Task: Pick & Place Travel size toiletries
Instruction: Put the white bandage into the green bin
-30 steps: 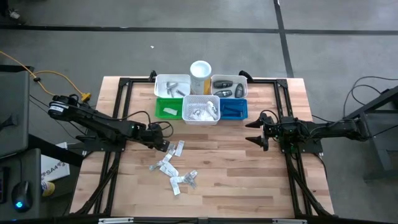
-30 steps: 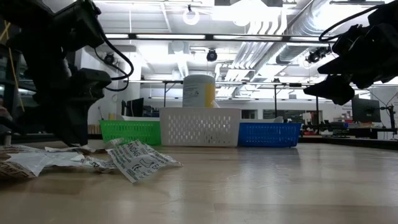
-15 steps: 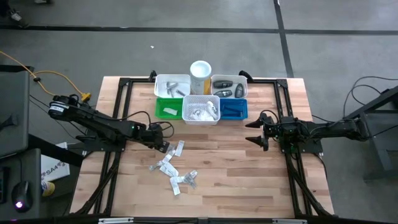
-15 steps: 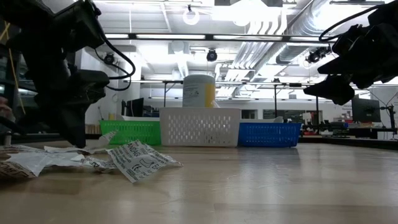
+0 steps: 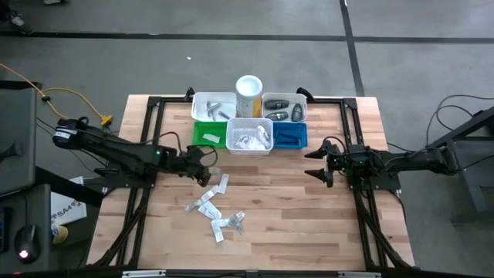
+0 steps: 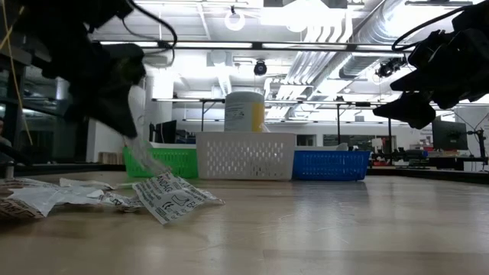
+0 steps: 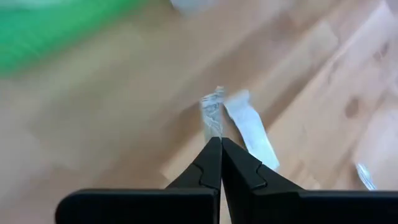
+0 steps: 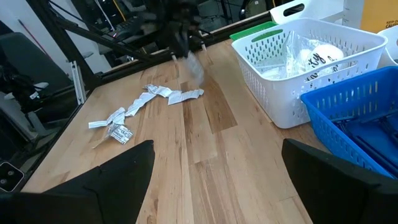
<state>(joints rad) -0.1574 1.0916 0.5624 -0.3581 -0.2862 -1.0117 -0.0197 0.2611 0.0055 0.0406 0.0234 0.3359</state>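
Observation:
My left gripper point(image 5: 207, 171) hangs over the table's left half, just near of the green bin point(image 5: 209, 135), shut on a clear crinkly packet point(image 7: 212, 117) that also shows in the low view point(image 6: 144, 153). Several more packets point(image 5: 214, 210) lie flat in a loose pile on the wood near of it; one packet point(image 5: 222, 184) lies just under the gripper. A white bin point(image 5: 249, 137) in the middle holds packets. My right gripper point(image 5: 320, 163) waits open over the table's right half, touching nothing. My left gripper pinches the packet's top end point(image 7: 214, 132) between its two fingertips point(image 7: 208, 163), coming from above and slanting toward the table's middle. The packet hangs slack below the fingers point(image 6: 122, 126), off the wood in the left wrist view.
Five bins stand in a cluster at the far edge: two white ones point(image 5: 214, 106) point(image 5: 285, 106), the green, the middle white and a blue one point(image 5: 289, 135). A tall white-and-yellow cylinder point(image 5: 248, 94) stands among them. Bare wood spreads across the table's near right.
My left gripper has risen from the pile and shifted a little toward the far edge and the green bin, having closed. The packet it holds has come up off the table with it. The other packets have kept their places.

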